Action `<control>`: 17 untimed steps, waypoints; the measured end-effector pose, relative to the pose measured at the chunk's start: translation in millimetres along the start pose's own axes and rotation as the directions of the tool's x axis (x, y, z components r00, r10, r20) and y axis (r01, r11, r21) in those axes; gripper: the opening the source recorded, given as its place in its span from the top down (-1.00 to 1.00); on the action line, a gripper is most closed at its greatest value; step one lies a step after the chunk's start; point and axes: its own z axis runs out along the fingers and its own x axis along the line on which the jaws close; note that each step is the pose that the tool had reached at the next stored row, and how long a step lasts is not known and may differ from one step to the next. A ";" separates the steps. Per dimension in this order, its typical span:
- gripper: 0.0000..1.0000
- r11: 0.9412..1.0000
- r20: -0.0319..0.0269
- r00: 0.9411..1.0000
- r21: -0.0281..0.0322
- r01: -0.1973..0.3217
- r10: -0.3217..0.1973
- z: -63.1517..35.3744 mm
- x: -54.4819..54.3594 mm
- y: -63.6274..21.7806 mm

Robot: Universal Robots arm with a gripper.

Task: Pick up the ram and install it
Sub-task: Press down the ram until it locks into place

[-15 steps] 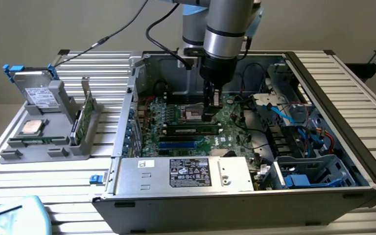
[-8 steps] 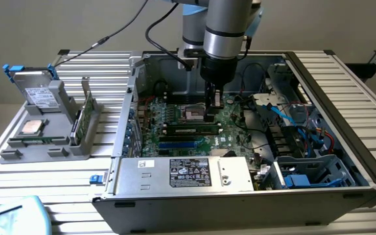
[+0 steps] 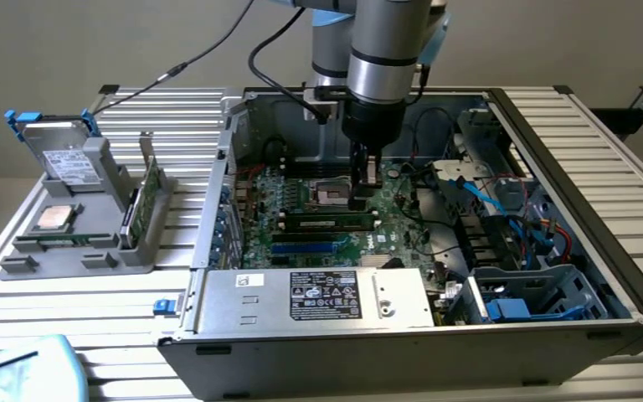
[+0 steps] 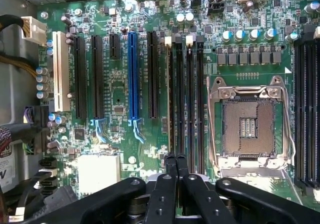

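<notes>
- Green motherboard (image 3: 333, 218) fills the floor of an open computer case (image 3: 589, 251), which lies on a ribbed metal desk (image 3: 31, 310).
- Near the middle of the exterior view, the ram (image 3: 324, 222) lies lengthwise in a memory slot on the board, a dark stick with a pale label, just below the empty processor socket (image 3: 333, 194).
- Robot arm (image 3: 383, 59) comes down from the top centre of that view; its claw (image 3: 357, 201) hangs just above the board, by the right end of the ram and beside the socket.
- Claw (image 4: 175, 159) in the wrist view is clenched, the two black fingertips (image 4: 170, 160) pressed together with nothing between them, directly over the bank of black memory slots (image 4: 185, 94).
- Blue expansion slot (image 4: 132, 74) and a white one (image 4: 60, 69) lie parallel to those slots.
- Grey holder (image 3: 76, 234) at the left of the exterior view carries a silver processor chip (image 3: 54, 218), a drive (image 3: 64, 159) and an upright green card (image 3: 148, 197).
- Silver power supply (image 3: 321, 297) with a black label sits along the case's near edge.
</notes>
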 end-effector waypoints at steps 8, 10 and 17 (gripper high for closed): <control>0.80 1.000 -0.002 1.000 0.000 0.000 0.000 5.2 0.5 -0.2; 0.80 1.000 -0.003 1.000 0.000 0.000 0.000 6.7 0.3 -0.3; 0.80 1.000 -0.009 1.000 0.000 -0.001 0.001 12.5 -0.4 -0.6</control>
